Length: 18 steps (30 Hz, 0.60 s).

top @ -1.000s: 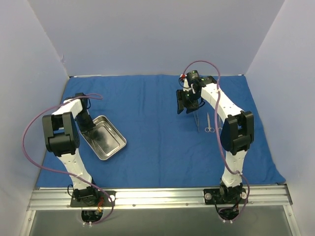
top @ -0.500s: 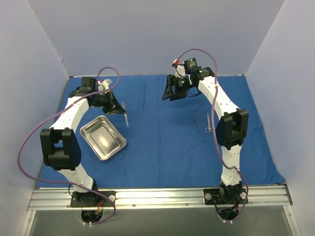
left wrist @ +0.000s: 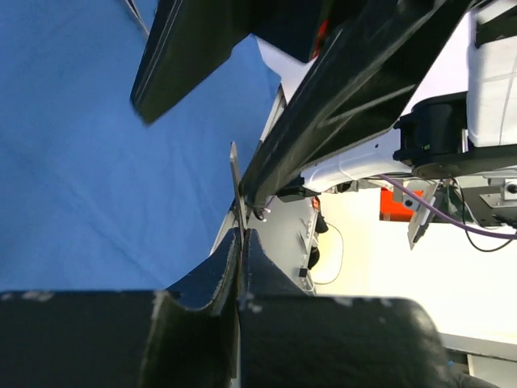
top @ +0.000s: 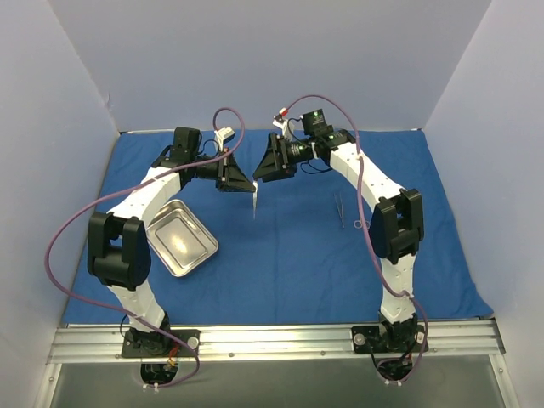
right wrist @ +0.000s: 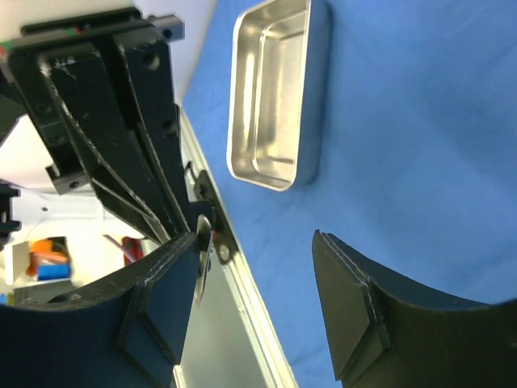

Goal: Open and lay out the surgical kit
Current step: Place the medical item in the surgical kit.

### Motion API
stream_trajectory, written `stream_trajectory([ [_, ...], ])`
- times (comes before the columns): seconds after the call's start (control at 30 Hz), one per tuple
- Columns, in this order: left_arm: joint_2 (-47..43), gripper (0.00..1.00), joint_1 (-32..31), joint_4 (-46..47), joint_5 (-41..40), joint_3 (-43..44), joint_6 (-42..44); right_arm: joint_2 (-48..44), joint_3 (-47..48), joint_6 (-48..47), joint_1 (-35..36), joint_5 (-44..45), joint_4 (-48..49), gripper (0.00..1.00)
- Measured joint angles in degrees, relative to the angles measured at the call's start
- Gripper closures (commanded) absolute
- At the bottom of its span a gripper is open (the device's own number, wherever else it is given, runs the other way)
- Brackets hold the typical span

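The thin silvery instrument [top: 254, 202] hangs in the air above the middle of the spread blue cloth [top: 280, 255]. It is pinched at its upper end by the left gripper [top: 240, 177], whose fingers are pressed together on the flat metal, as the left wrist view shows [left wrist: 235, 190]. Its long axis runs on from those fingertips toward the near side in the top view. Whether its free end touches the cloth cannot be told. The right gripper [top: 270, 161] is just beside it, on its right and slightly farther back, with its jaws spread and facing the left gripper. In the right wrist view the silvery strip [right wrist: 202, 260] sits at the edge of the open gap, close against one finger, not in the middle. The left arm carries the instrument and the right arm is the nearer free one, so this looks like a mid-air handover. In my judgement the coming move depends on the right jaws closing across the strip's flat faces, not along its length. The steel tray [top: 196, 223] lies open on the cloth to the left, well apart. Two more instruments [top: 340, 209] lie side by side on the cloth to the right, under the right arm.
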Motion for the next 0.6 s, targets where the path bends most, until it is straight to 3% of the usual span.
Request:
stream_trajectory([
  [0.2, 0.1, 0.98, -0.7, 3.5, 1.6, 0.0, -3.2, -5.2, -10.0, 7.3, 0.4, -1.6, 10.3, 0.48],
  [0.3, 0.1, 0.98, -1.3, 5.4, 2.2, 0.0, -4.4, -5.9, -11.0, 9.3, 0.6, -2.1, 13.2, 0.58],
  [0.4, 0.2, 0.98, -1.7, 6.8, 2.6, 0.0, -5.5, -5.9, -11.1, 10.6, 1.1, -3.0, 15.0, 0.72],
  [0.47, 0.2, 0.97, -1.8, 7.4, 2.6, -0.1, -6.3, -5.9, -11.1, 11.1, 1.4, -3.8, 16.1, 0.96],
  [0.53, 0.4, 0.81, -1.8, 8.1, 2.4, -0.3, -6.6, -6.0, -11.3, 12.3, 1.4, -4.8, 17.3, 1.0],
  [0.57, 0.5, 0.68, -1.8, 8.3, 2.4, -0.5, -6.7, -6.1, -11.3, 12.7, 1.4, -4.8, 17.5, 1.0],
  [0.6, 0.5, 0.49, -1.8, 8.4, 2.3, -0.6, -6.8, -6.3, -11.5, 12.9, 1.4, -4.8, 17.6, 1.0],
])
